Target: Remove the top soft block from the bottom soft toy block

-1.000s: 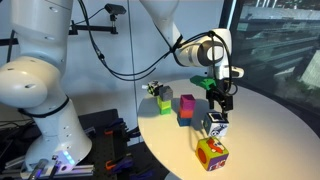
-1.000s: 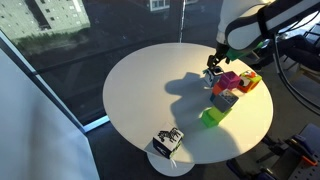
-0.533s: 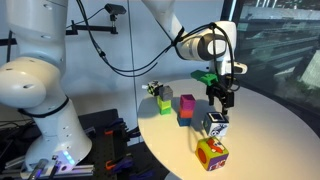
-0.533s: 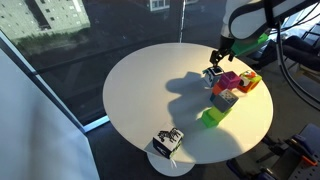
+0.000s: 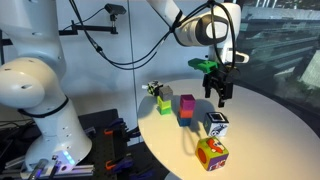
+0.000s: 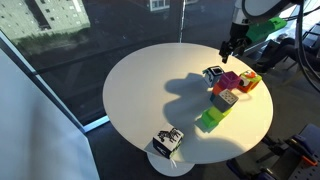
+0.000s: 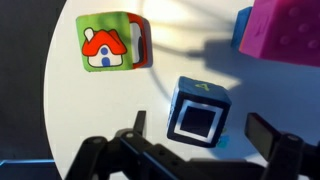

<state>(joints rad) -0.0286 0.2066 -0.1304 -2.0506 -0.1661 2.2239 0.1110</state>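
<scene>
The top soft block [image 5: 217,124], dark blue and black with a white-framed face, rests on the white round table [image 5: 270,130]. It also shows in the other exterior view [image 6: 213,75] and in the wrist view [image 7: 198,115]. The bottom soft toy block [image 5: 211,153], orange-red with yellow and green patches, stands beside it, apart. Its green face with a house shows in the wrist view [image 7: 110,45]. My gripper [image 5: 219,96] hangs open and empty above the blue block; it is also seen in an exterior view [image 6: 230,50] and in the wrist view [image 7: 200,140].
A pink block [image 5: 187,103] sits on another block [image 5: 185,118] further back. A black, white and yellow cube [image 5: 160,95] lies near the table edge. More blocks [image 6: 225,100] cluster by the blue cube. Dark glass stands on one side of the table.
My gripper has risen straight up from the blue block, which stays on the table. The blocks have not moved.
</scene>
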